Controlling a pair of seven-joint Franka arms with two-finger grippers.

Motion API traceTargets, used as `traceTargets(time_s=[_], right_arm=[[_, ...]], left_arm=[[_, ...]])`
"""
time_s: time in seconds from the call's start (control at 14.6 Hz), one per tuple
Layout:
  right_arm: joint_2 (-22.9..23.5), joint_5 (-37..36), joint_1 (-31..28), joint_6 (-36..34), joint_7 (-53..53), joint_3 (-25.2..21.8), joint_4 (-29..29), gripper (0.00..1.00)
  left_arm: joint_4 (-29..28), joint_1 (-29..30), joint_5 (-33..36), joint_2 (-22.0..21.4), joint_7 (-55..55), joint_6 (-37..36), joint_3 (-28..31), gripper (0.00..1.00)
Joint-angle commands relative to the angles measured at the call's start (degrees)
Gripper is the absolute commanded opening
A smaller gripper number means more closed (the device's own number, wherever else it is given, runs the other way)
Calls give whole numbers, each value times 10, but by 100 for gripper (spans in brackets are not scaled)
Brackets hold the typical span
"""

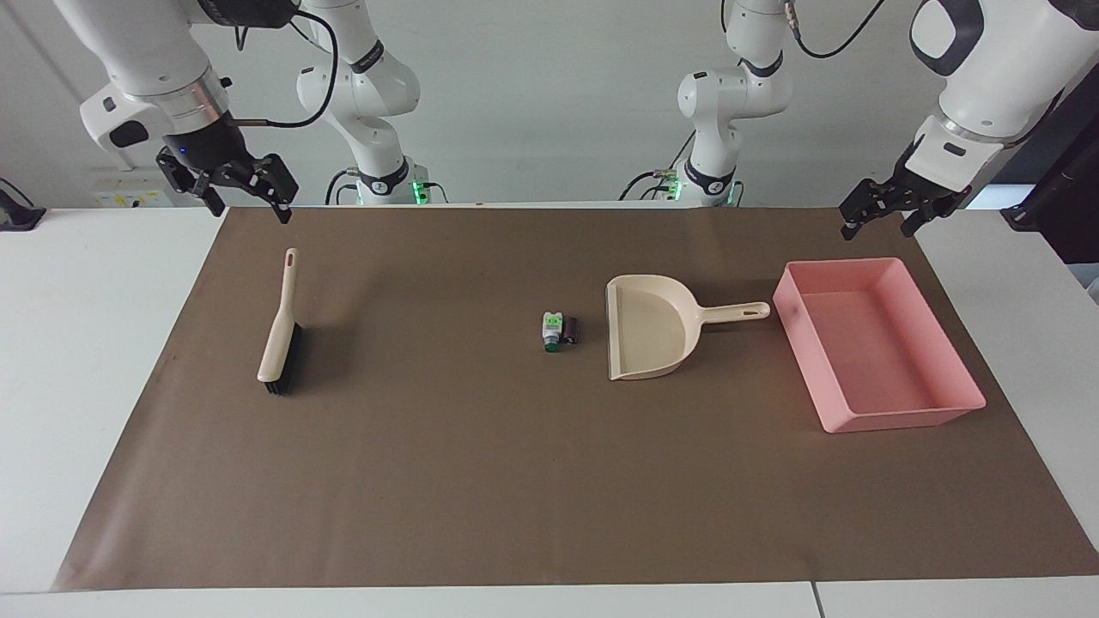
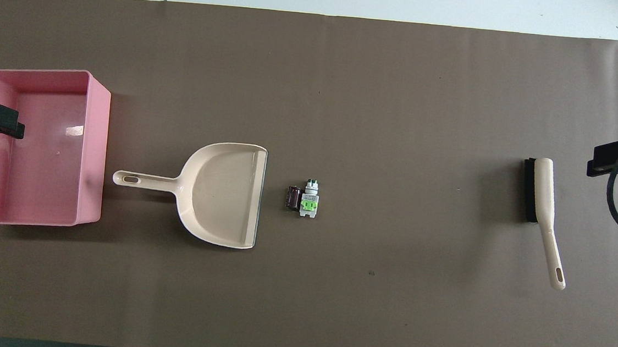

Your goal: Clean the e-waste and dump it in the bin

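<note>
Lying mid-table beside the dustpan (image 1: 646,326), the e-waste (image 1: 560,330) is well apart from both empty, wide-open end effectors: left end effector (image 1: 884,225) over the bin (image 1: 893,412), right end effector (image 1: 249,204) waiting above the brush (image 1: 280,339).

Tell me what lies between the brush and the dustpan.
Only the e-waste: two small parts side by side, close to the open mouth of the dustpan. From them to the brush the brown mat is bare. The overhead view shows it best.
</note>
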Motion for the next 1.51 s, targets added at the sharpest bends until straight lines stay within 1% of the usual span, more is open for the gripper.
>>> traceTargets(time_s=[0.0,0.48,0.62,0.75,0.82,0.96,1.1,1.23,1.3,1.44], right_arm=[[-7,9,-3,-5,-7,1,-4,99],[-8,2,-3,2,-1,2,-8,99],[-9,1,-3,19,-4,2,-12,99],[-9,1,-3,20,-4,2,-13,99],[-10,1,-3,20,-6,2,-14,99],[-16,2,-4,20,-21,2,-30,99],[-39,2,-10,34,-35,1,-77,99],[-87,2,-21,103,-58,-8,-185,99],[-113,2,-41,150,-85,-8,-247,99],[-143,2,-62,212,-121,-9,-340,99]], left_arm=[[-17,4,-3,-13,-2,13,-1,100],[-14,1,0,-12,-7,15,-1,100],[-17,0,0,-13,-8,23,-1,100],[-18,-1,0,-13,0,36,-1,100],[-21,-3,0,-14,12,46,-1,99],[-29,-15,0,-15,85,56,-4,98],[-44,-25,0,-24,177,76,-5,98],[-64,-33,0,-33,275,91,-5,98],[-71,-34,0,-32,326,94,-5,97],[-85,-44,0,-29,446,106,-5,97]])
